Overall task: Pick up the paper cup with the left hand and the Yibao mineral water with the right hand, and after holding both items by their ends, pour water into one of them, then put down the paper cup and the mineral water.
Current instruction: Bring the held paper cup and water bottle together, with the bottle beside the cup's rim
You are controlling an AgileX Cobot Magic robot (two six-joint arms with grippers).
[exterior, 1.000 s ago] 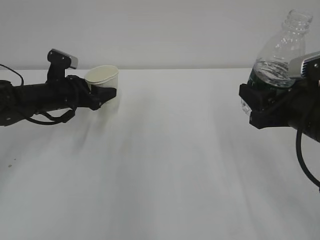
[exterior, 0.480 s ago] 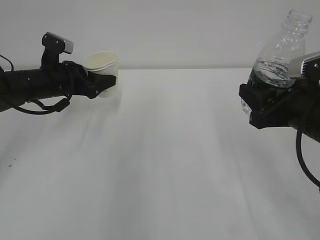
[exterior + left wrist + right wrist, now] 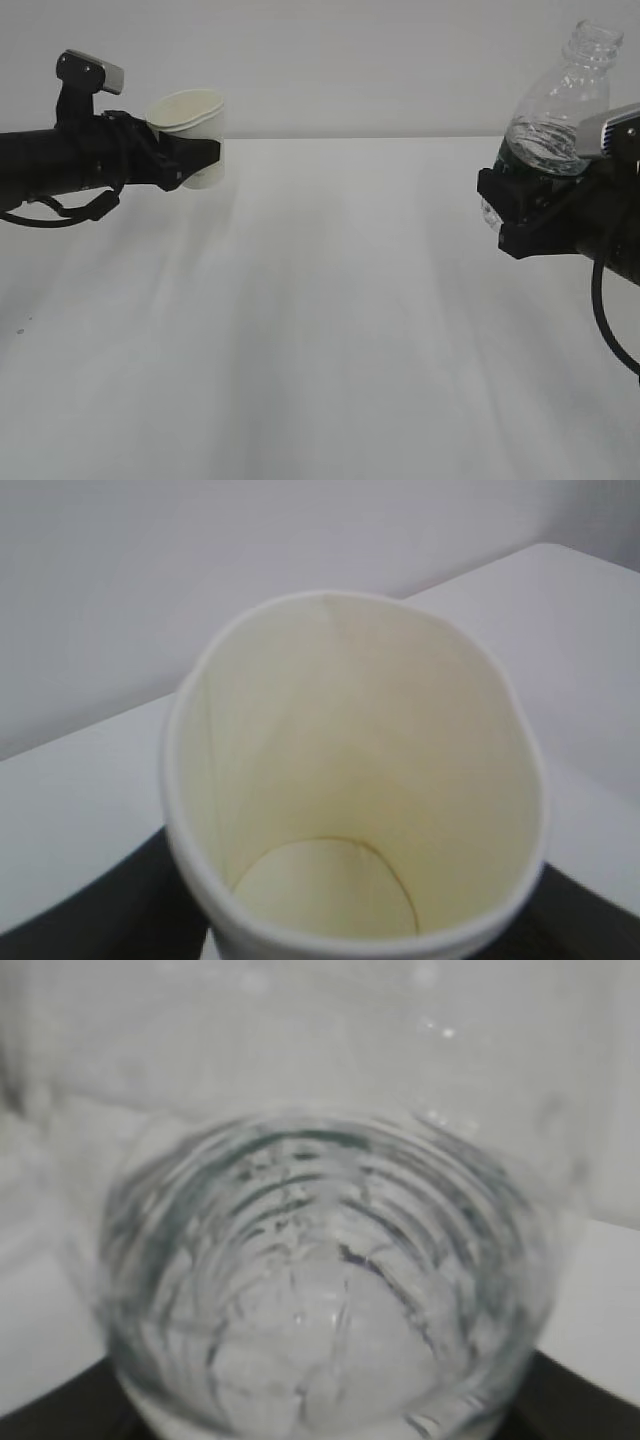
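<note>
At the far left of the exterior view, the left hand [image 3: 195,157], matte black with a grey rectangular block on top, pinches the paper cup [image 3: 190,130] around its lower wall and holds it clear above the white worktop [image 3: 320,330]. The cup is white and tapered, with a rolled rim, and it tilts slightly. From the left wrist view its mouth is squeezed into an oval; the pale cream inside [image 3: 340,780] is smooth, with a faint seam and a round, dry base.

At the far right, well apart from the cup, the blocky black right hand [image 3: 525,205] clamps the Yibao mineral water [image 3: 560,110] at its dark green label band. The bottle is clear, thin plastic, leaning a little, with a ribbed neck and an open threaded mouth on top. The right wrist view shows concentric ridges in the transparent wall [image 3: 320,1290] and water inside.
</note>
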